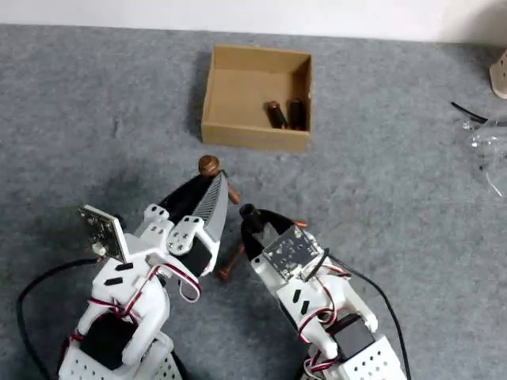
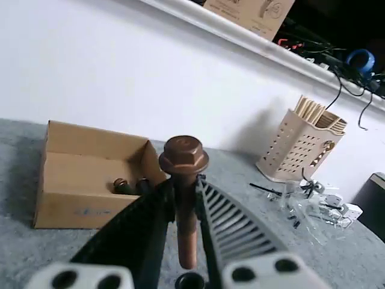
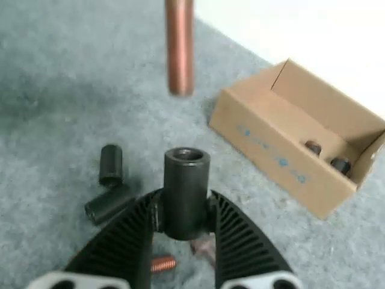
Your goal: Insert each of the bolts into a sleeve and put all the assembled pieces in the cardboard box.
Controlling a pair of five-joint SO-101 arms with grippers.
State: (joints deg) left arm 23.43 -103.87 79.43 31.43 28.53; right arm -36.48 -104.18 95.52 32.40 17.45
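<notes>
The left fingers (image 2: 201,191) are closed on a bolt (image 2: 184,180), pinching its shank from both sides so it stands upright, the hex head (image 1: 209,165) just past the fingertips and the plain end hanging down between the finger roots. The right fingers (image 3: 220,211) clamp a dark sleeve (image 3: 186,191) around its lower half, upright, with its open bore rising clear of the fingertips. From the right wrist, the bolt's shank (image 3: 180,45) hangs in the air beyond that sleeve, its end apart from the bore and roughly in line with it. In the high view the two sets of fingertips sit near each other, the left fingers (image 1: 212,188) just beside the right fingers (image 1: 252,222). Ahead of both fingertips, well apart, the box (image 1: 253,136) rests on the grey surface (image 1: 396,198) with two assembled pieces (image 1: 285,114) lying side by side in one corner. Beside the right fingers, two loose sleeves (image 3: 110,180) lie on the surface, touching or nearly so. Beneath those fingers lies a loose bolt (image 3: 161,264), only its threaded end showing. Far beyond the left fingertips, a pale holder (image 2: 301,147) of sticks stands by the wall.
</notes>
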